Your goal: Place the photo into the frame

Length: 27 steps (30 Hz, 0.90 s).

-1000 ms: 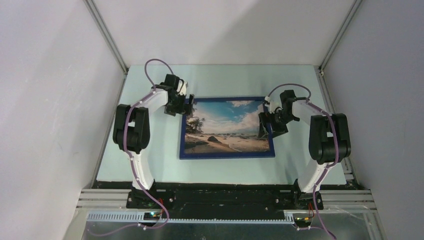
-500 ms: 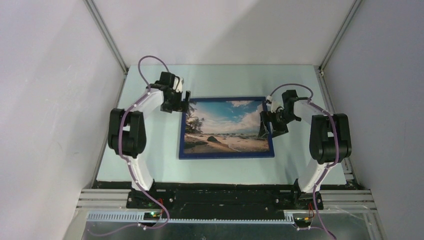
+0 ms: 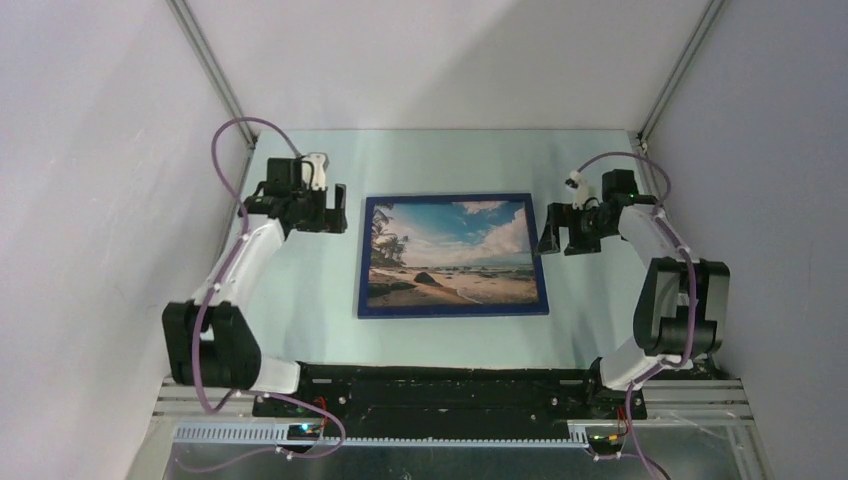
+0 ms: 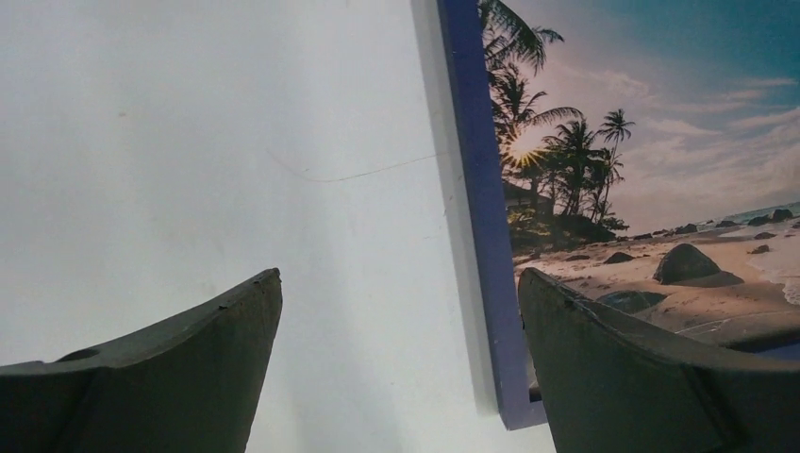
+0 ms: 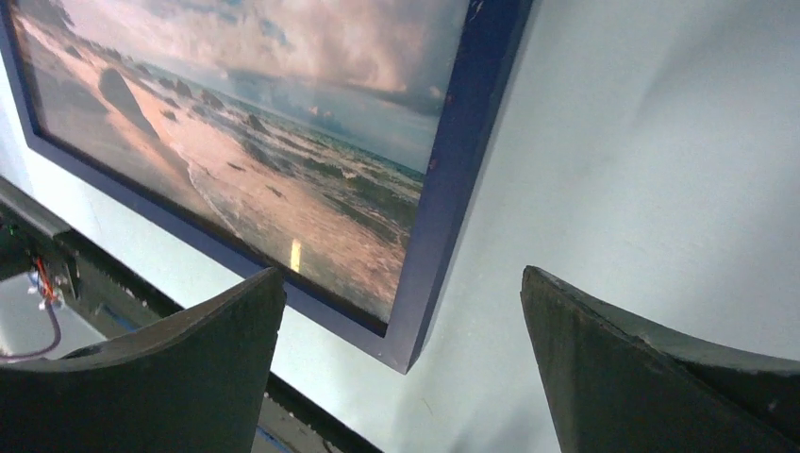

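Since the photo [image 3: 452, 250] lies face up inside the frame [image 3: 452, 312] on the table [image 3: 300, 300], with the left gripper [image 4: 398, 276] and right gripper [image 5: 401, 274] spread empty beside its side rails, a low swing could clip a rail and unseat it.

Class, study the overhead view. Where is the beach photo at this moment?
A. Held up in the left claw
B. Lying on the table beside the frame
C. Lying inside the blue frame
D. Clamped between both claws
C: the photo lies flat within the rails of the blue frame, while the left claw and the right claw are open, off to either side, holding nothing.
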Motion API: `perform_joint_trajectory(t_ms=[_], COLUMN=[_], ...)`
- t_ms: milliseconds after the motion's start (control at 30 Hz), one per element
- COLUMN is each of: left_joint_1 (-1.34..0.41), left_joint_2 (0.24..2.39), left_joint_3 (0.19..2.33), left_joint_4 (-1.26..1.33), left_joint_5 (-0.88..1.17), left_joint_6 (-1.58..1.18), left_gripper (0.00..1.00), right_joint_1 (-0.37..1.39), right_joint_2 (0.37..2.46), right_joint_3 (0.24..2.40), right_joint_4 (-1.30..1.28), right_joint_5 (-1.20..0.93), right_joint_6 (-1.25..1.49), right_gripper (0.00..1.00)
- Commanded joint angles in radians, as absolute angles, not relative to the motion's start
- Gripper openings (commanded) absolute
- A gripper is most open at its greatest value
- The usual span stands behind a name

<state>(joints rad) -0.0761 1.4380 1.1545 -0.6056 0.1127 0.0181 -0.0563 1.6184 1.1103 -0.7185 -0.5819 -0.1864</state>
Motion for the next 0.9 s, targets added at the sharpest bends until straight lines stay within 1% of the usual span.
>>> perform_joint_trajectory(t_ms=[0,100,200,367,467,700,867], left_joint_1=[-0.03,-0.006,0.056,0.094,0.098,0.099,0.098], left_joint_2=[1.285,1.21,1.113,0.947,0.848,0.575,0.473], left_joint_3=[1.115,1.089,1.05,0.978,0.929,0.842,0.823], left_joint_4=[-0.556,-0.549,-0.545,-0.544,-0.546,-0.547,-0.55], left_joint_5=[0.094,0.092,0.077,0.046,0.02,-0.077,-0.062], left_joint_6=[0.05,0.052,0.059,0.075,0.095,0.107,0.069], left_gripper=[1.0,1.0,1.0,1.0,1.0,1.0,1.0], right_joint_1=[-0.096,-0.122,-0.158,-0.208,-0.252,-0.282,-0.296], right_joint_2=[1.495,1.43,1.342,1.177,1.103,0.942,0.815], right_joint_3=[1.09,1.08,1.067,1.02,0.996,0.953,0.886], right_joint_4=[-0.663,-0.645,-0.635,-0.591,-0.59,-0.632,-0.647], right_joint_5=[-0.546,-0.499,-0.436,-0.347,-0.314,-0.051,-0.01], right_joint_6=[-0.16,-0.154,-0.149,-0.144,-0.143,-0.115,-0.134], right_gripper=[1.0,0.99,0.99,0.99,1.0,0.99,0.99])
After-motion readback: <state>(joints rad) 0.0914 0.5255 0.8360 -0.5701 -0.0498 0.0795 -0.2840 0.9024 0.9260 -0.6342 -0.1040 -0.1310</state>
